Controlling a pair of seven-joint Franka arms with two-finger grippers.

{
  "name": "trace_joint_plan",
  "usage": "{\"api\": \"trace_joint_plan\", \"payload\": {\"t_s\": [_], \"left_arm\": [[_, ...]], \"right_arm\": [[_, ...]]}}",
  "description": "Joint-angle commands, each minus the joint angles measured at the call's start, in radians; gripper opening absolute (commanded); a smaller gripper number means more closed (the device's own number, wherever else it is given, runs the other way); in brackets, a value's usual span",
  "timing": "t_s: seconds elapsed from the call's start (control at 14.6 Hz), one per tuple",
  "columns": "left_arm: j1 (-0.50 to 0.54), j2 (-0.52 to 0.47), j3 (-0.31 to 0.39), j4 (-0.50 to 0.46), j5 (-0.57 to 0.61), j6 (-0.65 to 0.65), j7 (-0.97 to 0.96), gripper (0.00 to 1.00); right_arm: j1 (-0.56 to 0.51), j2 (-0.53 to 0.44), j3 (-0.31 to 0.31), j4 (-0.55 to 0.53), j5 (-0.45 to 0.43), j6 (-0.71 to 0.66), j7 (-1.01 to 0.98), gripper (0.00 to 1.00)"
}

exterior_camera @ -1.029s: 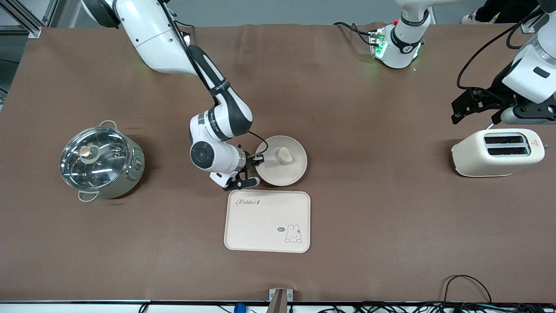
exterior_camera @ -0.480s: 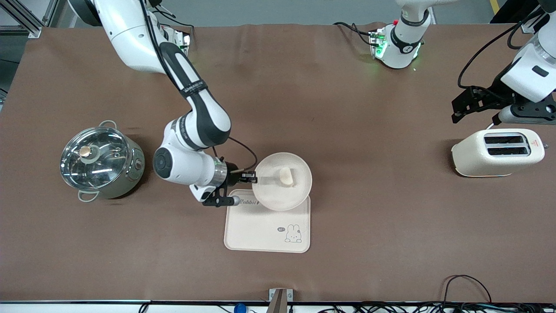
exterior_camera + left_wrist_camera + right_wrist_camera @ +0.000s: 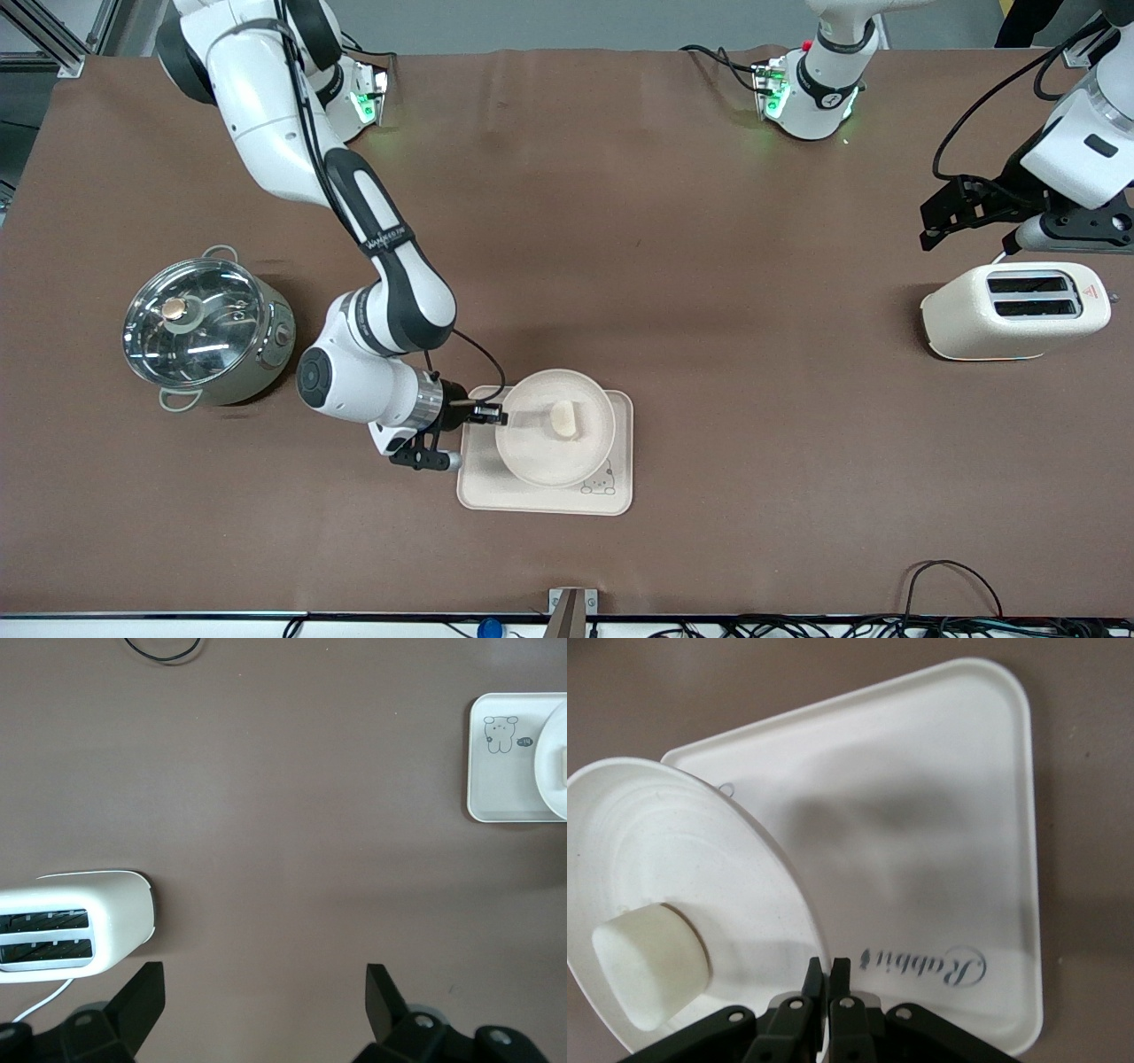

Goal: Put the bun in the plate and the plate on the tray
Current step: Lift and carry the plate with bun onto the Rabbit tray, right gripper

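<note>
Plate (image 3: pixel 542 452) first: the round, plain cream-beige shallow dish with a raised rim is pinched at its edge by the right claw (image 3: pixel 493 414), whose two black fingers are clamped together on the rim at the side toward the right arm's end of the desk. In the right wrist view the fingertips (image 3: pixel 839 979) meet on the rim with the dish (image 3: pixel 682 877) standing out past them, and a shadow lies on the tray under it, so I judge the plate is carried just above the tray and not yet set down, though the front view cannot settle whether it touches.

Inside the dish sits the bun (image 3: pixel 563 418), a small cream-white stubby rounded lump, lying a little off the middle of the plate's floor. That first half of the task looks done.

Under the plate is the tray (image 3: pixel 620 496), cream-beige, rectangular with rounded corners; its "Rabbit" lettering shows in the right wrist view (image 3: pixel 921 964), and only the lower part of the rabbit drawing peeks out from beneath the plate's rim in the front view. The plate hangs over the tray's middle.

What is left, by my reading: lower the plate flat onto the tray, loosen the grip, and draw the claw clear without dragging the dish.

The left claw (image 3: pixel 264 992) waits with its fingers spread apart and empty, up over the brown desk (image 3: pixel 709 266) by the cream two-slot toaster (image 3: pixel 1014 310). A steel pot with a glass lid (image 3: pixel 205 326) stands toward the right arm's end.
</note>
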Motion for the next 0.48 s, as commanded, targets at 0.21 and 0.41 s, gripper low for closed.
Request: {"api": "trace_joint_plan", "payload": {"t_s": [0.21, 0.41], "left_arm": [[0.016, 0.001, -0.009, 0.01, -0.022, -0.009, -0.005, 1.0], [0.019, 0.003, -0.009, 0.011, -0.022, -0.009, 0.01, 1.0]], "right_arm": [[-0.03, 0.08, 0.007, 0.062, 0.02, 0.039, 0.006, 0.01], [-0.024, 0.092, 0.007, 0.059, 0.02, 0.061, 0.006, 0.02]]}}
